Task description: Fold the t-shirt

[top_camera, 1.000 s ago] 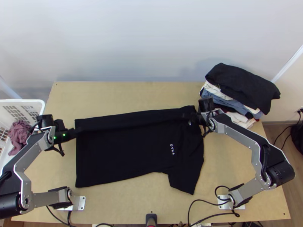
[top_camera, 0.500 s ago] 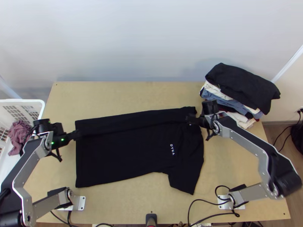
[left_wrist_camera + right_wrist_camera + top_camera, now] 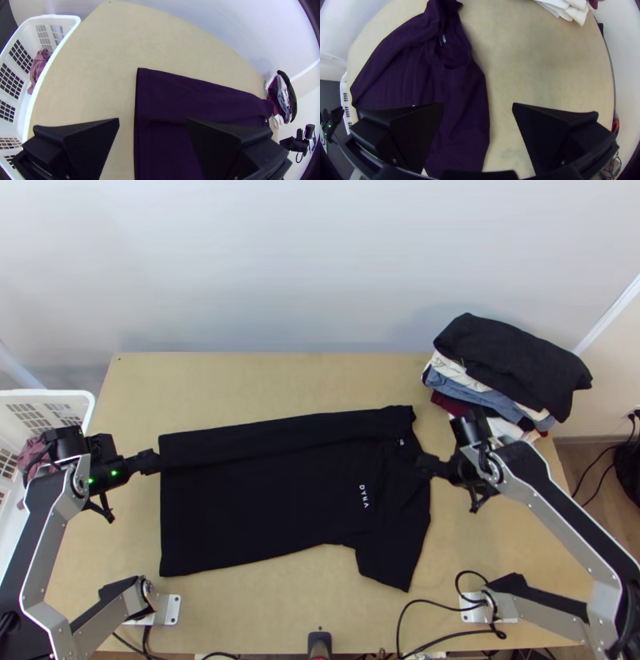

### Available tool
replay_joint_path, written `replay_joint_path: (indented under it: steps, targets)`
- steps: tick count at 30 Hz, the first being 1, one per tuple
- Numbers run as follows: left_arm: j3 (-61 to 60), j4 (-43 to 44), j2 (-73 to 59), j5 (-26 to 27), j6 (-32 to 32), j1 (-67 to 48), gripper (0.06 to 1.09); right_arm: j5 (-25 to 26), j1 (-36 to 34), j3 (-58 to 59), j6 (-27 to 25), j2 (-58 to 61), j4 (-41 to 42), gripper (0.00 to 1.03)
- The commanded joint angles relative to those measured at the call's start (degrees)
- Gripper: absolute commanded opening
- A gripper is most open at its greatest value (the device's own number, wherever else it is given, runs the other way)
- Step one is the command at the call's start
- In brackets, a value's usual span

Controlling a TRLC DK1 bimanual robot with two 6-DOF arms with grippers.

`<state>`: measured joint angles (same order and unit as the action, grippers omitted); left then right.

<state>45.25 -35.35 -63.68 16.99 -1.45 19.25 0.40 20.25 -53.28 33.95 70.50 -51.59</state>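
Right gripper (image 3: pixel 424 464) shifted nearer, left gripper (image 3: pixel 150 462) drawn outward

Both gape wide, holding nothing. Black T-shirt (image 3: pixel 264 508) lies on the smooth table (image 3: pixel 280 382), its far side folded in lengthwise. White latticed basket (image 3: pixel 60 394) holds crumpled mauve cloth (image 3: pixel 39 65); a floppy clothes pile (image 3: pixel 512 360) crowds the far corner.

From table's middle: T-shirt (image 3: pixel 256 508), matt black cloth, soft, faintly creased. Table (image 3: pixel 264 388), pale wood, smooth, low sheen. At 2 o'clock, clothes pile (image 3: pixel 512 360), matt cloth, rumpled layers. Towards 10 o'clock, basket (image 3: pixel 76 394), white plastic, smooth, slightly shiny; mauve cloth (image 3: pixel 39 66) inside, crinkled, matt. At 8 and 4 o'clock, mounting plates (image 3: pixel 172 610), bright smooth metal. Arm links (image 3: pixel 552 504), satin silver metal. Left gripper (image 3: pixel 154 462), right gripper (image 3: pixel 426 463): matt black, plastic-looking.
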Motion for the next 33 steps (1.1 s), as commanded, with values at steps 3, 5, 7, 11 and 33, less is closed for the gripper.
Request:
replay_joint_path:
  steps: [3,5,7,11,33]
  targets:
    - [2.56,-3.05,1.98,0.67,0.49,-1.05,1.03,-7.52,0.40,8.36,-3.54,-4.76,-1.58,0.93]
    - [3.61,-5.52,2.68,0.58,1.01,-1.93,1.02,-9.90,0.58,10.74,-4.34,-4.93,-1.58,0.97]
    - [4.40,-8.50,3.30,0.58,2.95,-2.63,1.02,-10.95,0.58,11.97,-4.42,-4.41,-1.58,0.97]
    - [4.32,-11.40,4.88,0.50,5.94,-2.72,1.02,-12.97,2.34,12.93,-4.69,-4.14,-0.61,0.88]
    - [3.09,-13.34,6.38,-0.03,8.92,-1.67,1.02,-13.68,3.04,15.92,-11.72,4.03,1.76,0.55]
